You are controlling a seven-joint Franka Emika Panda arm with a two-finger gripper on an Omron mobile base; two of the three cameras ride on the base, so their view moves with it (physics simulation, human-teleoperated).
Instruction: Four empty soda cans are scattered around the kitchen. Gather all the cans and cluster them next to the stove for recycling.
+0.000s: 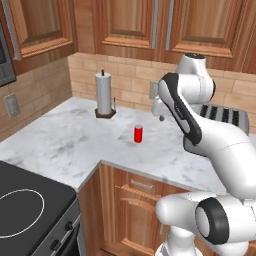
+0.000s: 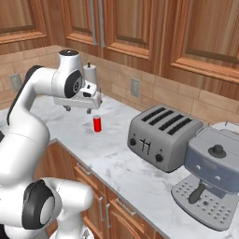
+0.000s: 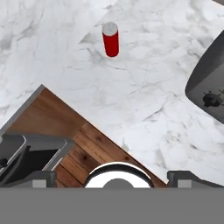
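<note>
Left base view: the stove point(image 1: 25, 210) takes the lower left corner, its black glass marked with a white ring and knobs along the front edge. Up and to the right, on the marble counter point(image 1: 65, 145), a paper towel roll point(image 1: 104, 94) stands upright on its holder near the brick backsplash. Just right of centre the red soda can point(image 1: 138, 134) stands upright on the marble, alone, well apart from the stove. Right of it the white arm crosses the frame, and the gripper point(image 1: 158, 112) hangs above the counter, up and to the right of the can and not touching it. A toaster point(image 1: 225, 117) sits behind the arm at the right edge.

In the right base view the gripper point(image 2: 78, 106) sits left of centre, with the soda can point(image 2: 97, 123) just below and to its right on the counter point(image 2: 121, 158). Further right come the toaster point(image 2: 161, 135) and then a coffee machine point(image 2: 212, 175) in the lower right.

In the hand view the fingertips point(image 3: 41, 179) stand spread far apart at the bottom corners, holding nothing. The can point(image 3: 110, 39) stands at upper centre on the marble, and the toaster point(image 3: 209, 89) shows at the right edge.
</note>
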